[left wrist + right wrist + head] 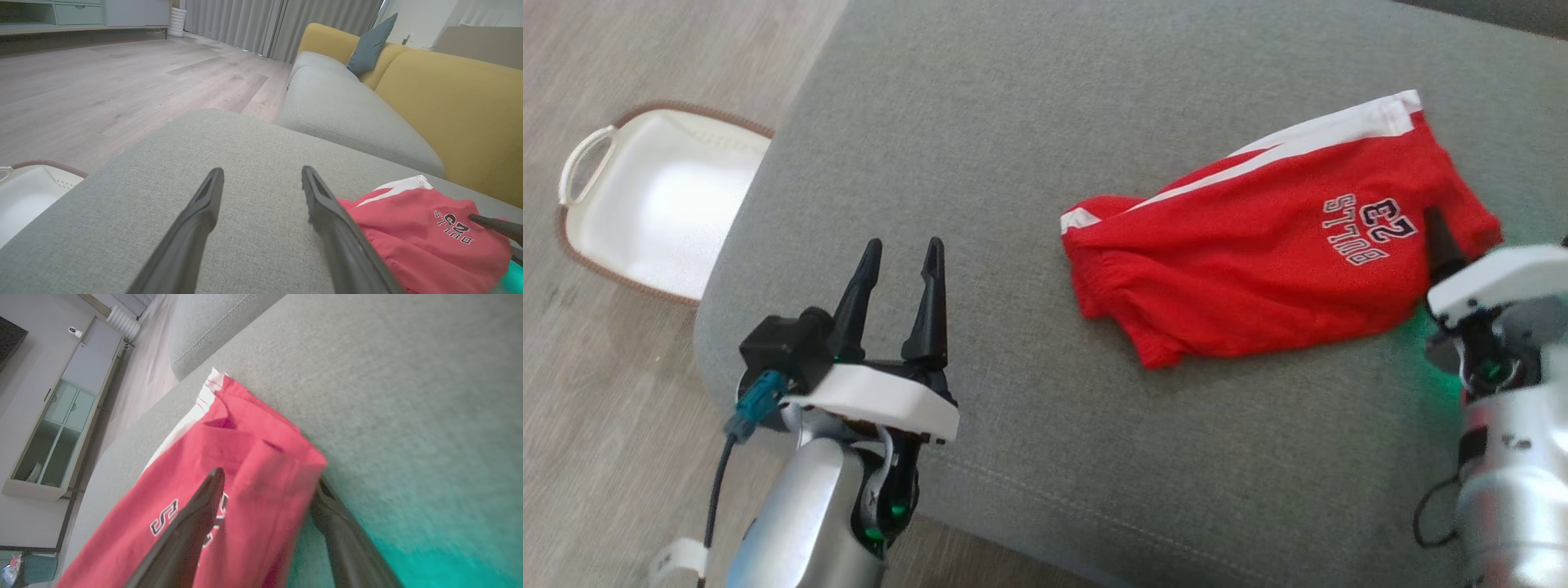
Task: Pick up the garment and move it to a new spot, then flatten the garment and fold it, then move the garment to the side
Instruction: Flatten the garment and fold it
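Red Bulls shorts [1258, 269] on grey sofa cushion [1013, 122]. I see my left gripper [903, 245] spread over bare cushion; right gripper [267, 475] spread, straddling the shorts' edge.

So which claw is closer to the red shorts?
Right. The right gripper straddles an edge of the red shorts; the left gripper hangs apart, over bare cushion.

I am seeing a wide bare stretch of the grey fabric sofa cushion [1013, 122] lying open between my left hand [904, 245] and the red shorts with white side stripes [1258, 261]. My right hand [268, 477], spread wide, is crowding the shorts' right end. A white plastic basket with a brown rim [645, 220] is sitting on the floor [605, 408] left of the cushion; a yellow sofa backrest [449, 106] is rising beyond the shorts.
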